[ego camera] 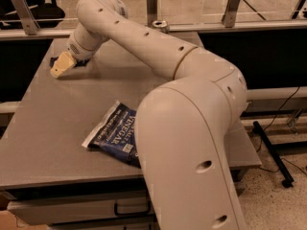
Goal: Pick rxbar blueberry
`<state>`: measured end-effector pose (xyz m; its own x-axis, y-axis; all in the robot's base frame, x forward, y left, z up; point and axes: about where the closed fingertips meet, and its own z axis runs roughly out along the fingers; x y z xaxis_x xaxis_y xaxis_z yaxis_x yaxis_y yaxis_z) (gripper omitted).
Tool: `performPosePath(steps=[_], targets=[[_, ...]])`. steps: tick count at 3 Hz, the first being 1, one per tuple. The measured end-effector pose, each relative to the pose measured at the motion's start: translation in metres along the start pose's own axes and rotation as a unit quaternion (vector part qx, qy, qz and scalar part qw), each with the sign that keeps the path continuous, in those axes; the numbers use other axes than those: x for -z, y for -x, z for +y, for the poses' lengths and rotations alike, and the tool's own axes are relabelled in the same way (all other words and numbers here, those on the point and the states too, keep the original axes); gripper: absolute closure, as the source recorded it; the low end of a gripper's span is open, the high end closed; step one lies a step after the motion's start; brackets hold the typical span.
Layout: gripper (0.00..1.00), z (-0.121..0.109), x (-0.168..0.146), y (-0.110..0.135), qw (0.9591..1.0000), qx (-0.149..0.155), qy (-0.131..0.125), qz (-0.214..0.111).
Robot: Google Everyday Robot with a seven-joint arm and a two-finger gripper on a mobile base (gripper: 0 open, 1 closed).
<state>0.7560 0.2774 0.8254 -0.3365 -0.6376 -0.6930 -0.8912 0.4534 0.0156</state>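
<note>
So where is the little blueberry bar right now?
In the camera view, the rxbar blueberry lies near the table's far left corner, mostly hidden by the tool, well beyond the chip bag.

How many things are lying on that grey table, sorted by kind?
Chip bags: 1, the blue chip bag near the front.
Snack bars: 1, the dark rxbar blueberry, partly hidden by the hand at the far left.
Cans: 1, the silver can at the far edge.
Total: 3.
</note>
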Motion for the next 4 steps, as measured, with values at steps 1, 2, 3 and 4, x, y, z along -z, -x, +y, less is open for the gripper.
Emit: performPosePath(steps=[1, 2, 3, 4], targets=[[0.41, -0.0036, -0.0027, -0.0025, 1.0, -0.007, 0.0, 0.002], [0.64, -0.0035, 0.0006, 0.0007, 1.0, -0.007, 0.0, 0.002], [0.88, -0.0034, 0.0043, 0.0042, 1.0, -0.007, 0.0, 0.002], [1.0, -0.0033, 0.0068, 0.0065, 1.0, -0.007, 0.0, 0.002]])
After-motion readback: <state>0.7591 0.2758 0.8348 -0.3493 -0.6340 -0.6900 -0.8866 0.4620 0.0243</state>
